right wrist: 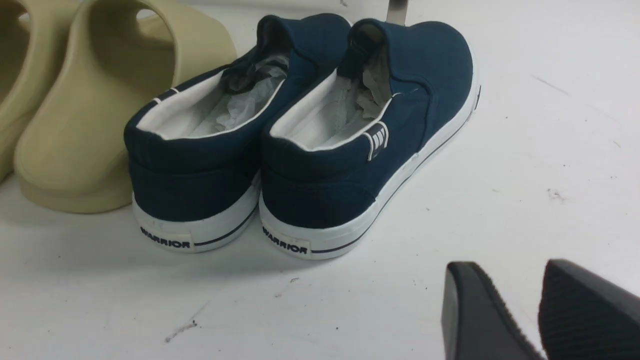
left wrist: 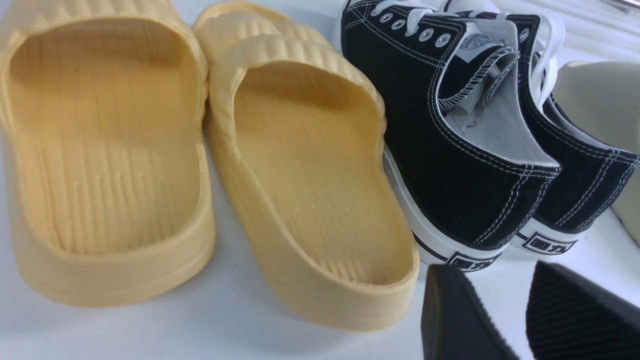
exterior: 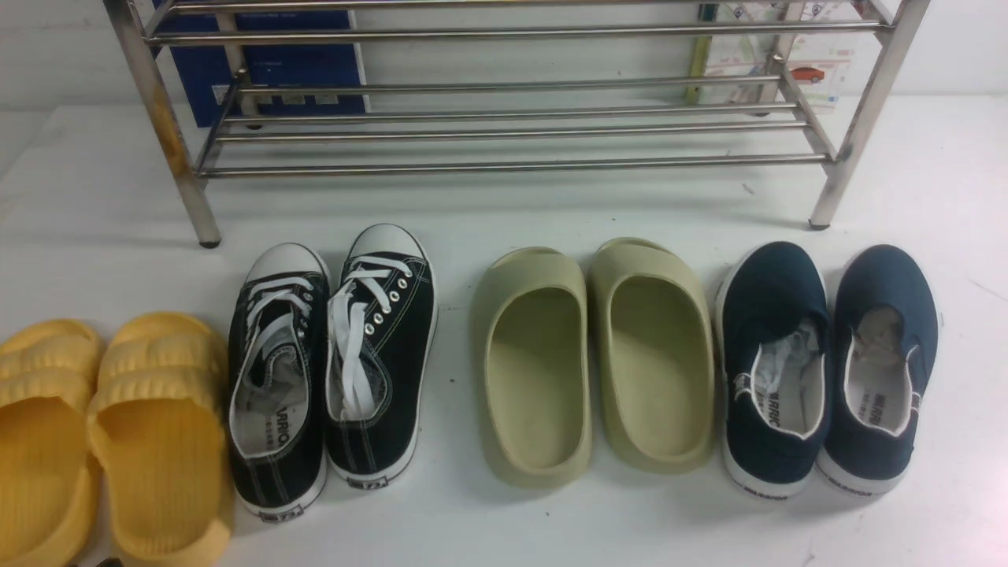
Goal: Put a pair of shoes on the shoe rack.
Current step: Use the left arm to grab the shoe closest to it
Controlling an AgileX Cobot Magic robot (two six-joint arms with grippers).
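Note:
The pair of shoes, two black lace-up sneakers with white toe caps, stands side by side on the white table, toes toward the shoe rack. The steel rack spans the back of the table and its bars carry nothing. In the left wrist view the sneakers show heel-first, with my left gripper open just behind their heels, touching nothing. My right gripper is open over bare table, behind and to the side of the navy shoes. Neither gripper shows in the front view.
Yellow ribbed slippers lie left of the sneakers, almost touching them. Olive-beige slippers and navy slip-on shoes sit to the right in the same row. A blue box stands behind the rack.

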